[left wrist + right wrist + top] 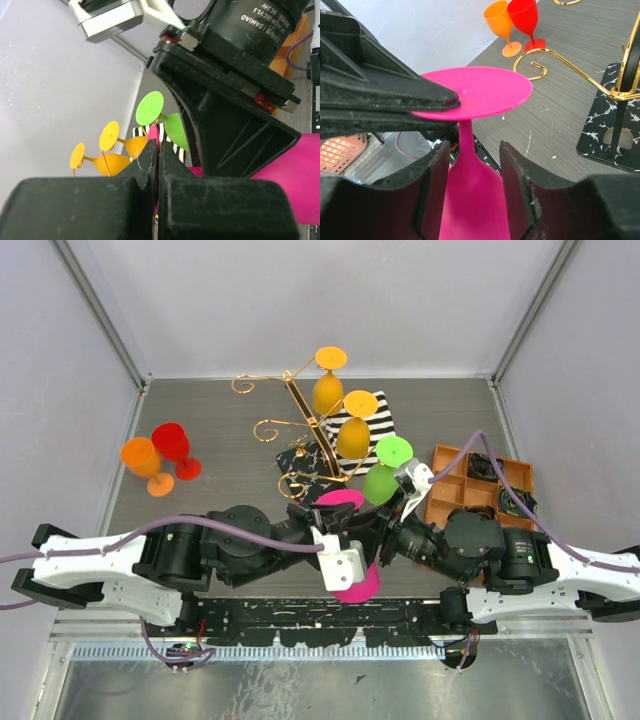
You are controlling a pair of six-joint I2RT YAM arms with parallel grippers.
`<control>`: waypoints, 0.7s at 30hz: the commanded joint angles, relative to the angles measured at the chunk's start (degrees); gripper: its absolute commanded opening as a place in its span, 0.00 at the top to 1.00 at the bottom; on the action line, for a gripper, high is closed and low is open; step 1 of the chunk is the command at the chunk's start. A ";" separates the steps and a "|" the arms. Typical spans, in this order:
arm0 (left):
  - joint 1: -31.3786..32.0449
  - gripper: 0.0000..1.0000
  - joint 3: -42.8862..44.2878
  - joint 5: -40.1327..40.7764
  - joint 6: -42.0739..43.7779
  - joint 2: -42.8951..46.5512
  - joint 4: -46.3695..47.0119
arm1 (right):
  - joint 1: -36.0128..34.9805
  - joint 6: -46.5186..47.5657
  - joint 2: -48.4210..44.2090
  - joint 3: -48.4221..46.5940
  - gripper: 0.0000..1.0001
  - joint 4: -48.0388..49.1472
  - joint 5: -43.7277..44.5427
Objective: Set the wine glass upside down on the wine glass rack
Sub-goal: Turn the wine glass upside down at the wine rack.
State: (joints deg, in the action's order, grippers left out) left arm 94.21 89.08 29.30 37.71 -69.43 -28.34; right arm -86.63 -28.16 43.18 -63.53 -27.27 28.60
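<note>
Plastic by its look, the wine glass [481, 91] should be light, stiff and slick. The left claw [158, 146] clamps its foot, bowl down, near the wine glass rack [300, 406]. The right claw [472, 152] stands apart around the stem, likely the best hold.

My left gripper [158, 152] is pinching its two black fingers tight together on the thin edge of a bright pink plastic wine glass [295, 175], and the glass's body is running off to the right. The right arm's chunky black wrist block [235, 115] is crowding in just above and hogging the view. Behind it, a lime green plastic glass [150, 108] and two yellow-orange plastic glasses [109, 136] are peeking out beside a bit of black-and-white striped cloth [178, 150].
</note>
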 commanded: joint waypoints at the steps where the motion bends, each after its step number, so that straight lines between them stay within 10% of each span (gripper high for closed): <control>1: 1.78 1.00 -0.29 2.37 2.26 -0.57 3.74 | -0.19 -0.95 0.78 0.48 0.53 3.31 -0.15; 12: 2.99 1.00 -3.92 6.51 4.75 0.94 8.51 | -0.14 -1.47 1.65 1.33 0.99 3.08 0.45; 21: 3.01 0.97 -7.79 12.32 6.87 2.67 14.95 | -0.19 -0.79 1.29 3.93 0.99 5.46 3.85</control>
State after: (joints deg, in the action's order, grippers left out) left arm 97.12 81.58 36.12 42.17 -68.77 -21.74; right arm -86.63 -28.40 44.36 -61.06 -24.86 29.63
